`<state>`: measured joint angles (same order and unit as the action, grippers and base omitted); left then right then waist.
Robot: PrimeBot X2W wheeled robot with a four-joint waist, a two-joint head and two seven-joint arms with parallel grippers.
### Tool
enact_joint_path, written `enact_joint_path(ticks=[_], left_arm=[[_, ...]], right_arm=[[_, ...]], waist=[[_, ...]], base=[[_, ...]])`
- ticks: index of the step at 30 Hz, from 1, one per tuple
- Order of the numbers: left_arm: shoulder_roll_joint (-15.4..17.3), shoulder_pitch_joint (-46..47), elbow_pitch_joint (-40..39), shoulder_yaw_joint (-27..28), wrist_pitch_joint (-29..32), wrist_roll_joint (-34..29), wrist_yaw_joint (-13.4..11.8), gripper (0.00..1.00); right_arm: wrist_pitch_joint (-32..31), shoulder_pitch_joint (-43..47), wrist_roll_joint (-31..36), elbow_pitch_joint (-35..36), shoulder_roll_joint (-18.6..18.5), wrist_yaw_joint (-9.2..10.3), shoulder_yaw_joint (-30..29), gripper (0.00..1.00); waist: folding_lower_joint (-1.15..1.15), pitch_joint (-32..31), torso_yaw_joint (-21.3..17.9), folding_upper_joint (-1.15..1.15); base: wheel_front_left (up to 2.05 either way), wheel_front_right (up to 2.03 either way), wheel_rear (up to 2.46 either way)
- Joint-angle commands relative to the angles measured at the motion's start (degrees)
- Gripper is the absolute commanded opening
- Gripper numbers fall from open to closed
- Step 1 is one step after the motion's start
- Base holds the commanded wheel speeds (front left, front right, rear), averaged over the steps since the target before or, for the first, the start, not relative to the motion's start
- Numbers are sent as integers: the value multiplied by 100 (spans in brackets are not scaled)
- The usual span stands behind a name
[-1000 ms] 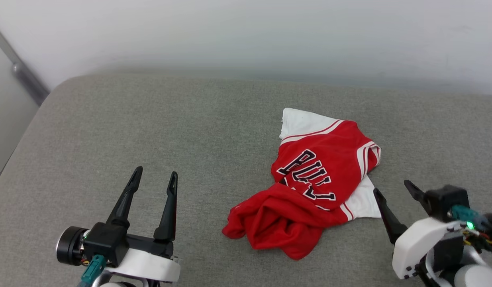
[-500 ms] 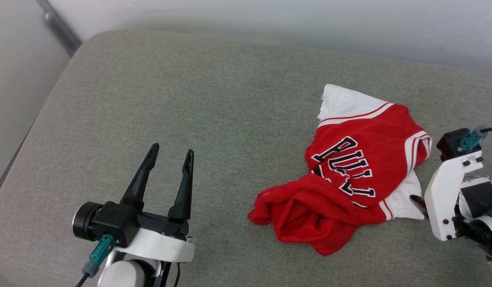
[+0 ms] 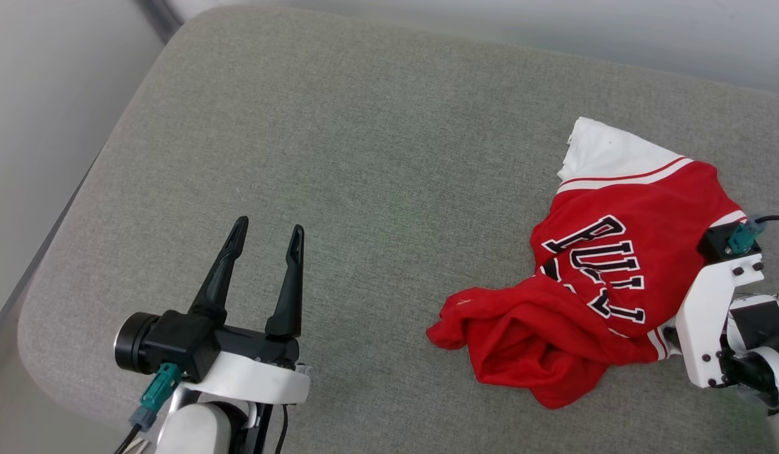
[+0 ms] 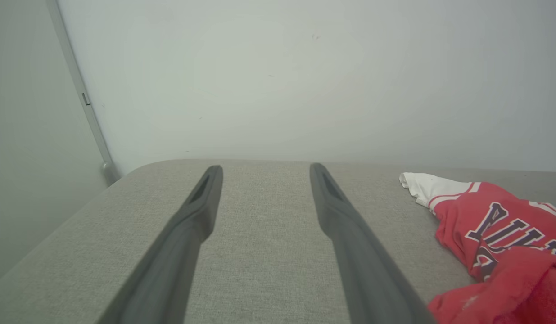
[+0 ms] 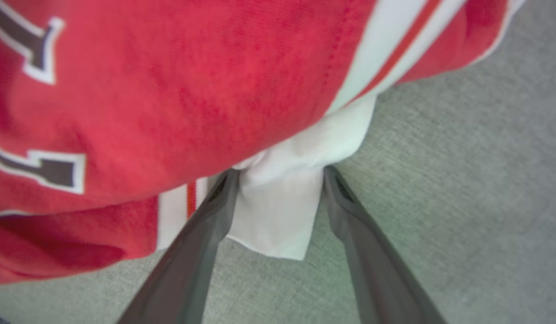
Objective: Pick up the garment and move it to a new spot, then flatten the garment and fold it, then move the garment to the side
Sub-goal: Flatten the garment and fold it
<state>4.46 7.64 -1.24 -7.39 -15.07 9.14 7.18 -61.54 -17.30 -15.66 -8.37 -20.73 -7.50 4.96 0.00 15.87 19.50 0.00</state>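
Sleeve offers the grip

Limp, light cloth, likely to sag and drag: the garment lies crumpled at the right of the cushion. The right gripper straddles the white sleeve, jaws wide, not pinching. The left gripper gapes over bare cushion. Lettering reads "BULL"; the rest is folded under.
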Motion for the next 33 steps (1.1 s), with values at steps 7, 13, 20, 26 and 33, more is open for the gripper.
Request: enact_joint_path(ticks=[7,13,20,26,33], left_arm=[[-44,-4,49,73,-15,-81,21,100],[-36,-86,44,120,-15,63,23,100],[-10,-95,72,33,-15,99,25,100],[55,-84,91,31,-14,90,26,100],[159,-19,183,-31,-15,140,26,100]], right_arm=[[394,412,98,-359,-297,7,57,0],[1108,417,242,20,-539,5,-466,0],[1784,892,623,253,-308,4,-1546,0],[1952,1503,903,219,148,4,-2272,0],[2370,1724,911,241,817,4,-2533,100]], waist=[[0,-179,-277,0],[0,-402,-771,0],[0,-492,-1256,0],[0,-506,-1481,0],[0,-549,-1620,0]], base=[[0,0,0],[0,0,0],[0,0,0],[0,0,0],[0,0,0]])
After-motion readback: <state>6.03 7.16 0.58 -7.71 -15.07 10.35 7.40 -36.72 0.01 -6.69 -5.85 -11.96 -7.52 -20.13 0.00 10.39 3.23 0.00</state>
